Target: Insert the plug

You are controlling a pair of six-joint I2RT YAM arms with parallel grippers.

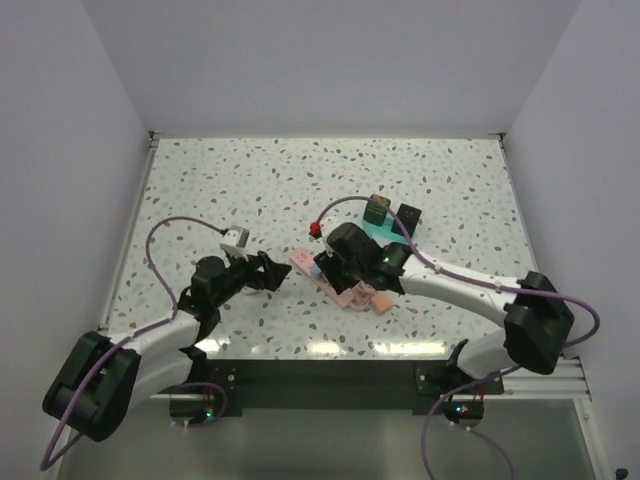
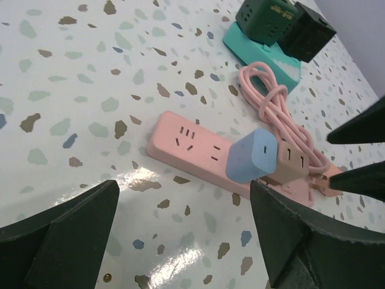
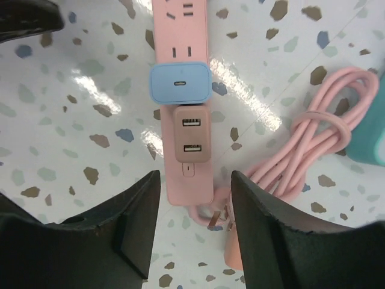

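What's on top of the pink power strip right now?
A light blue plug and a tan two-port USB block sit side by side on the pink power strip. Free sockets show beyond the blue one. What lies under both blocks is covered.

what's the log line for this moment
blue plug: on strip, looks seated | left gripper: open, empty, beside strip | right gripper: open, empty, over strip

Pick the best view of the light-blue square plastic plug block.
Right wrist: looks straight down on the light-blue plug block, port visible, on the pink power strip. Left wrist shows it obliquely; top external has it largely under the right arm.
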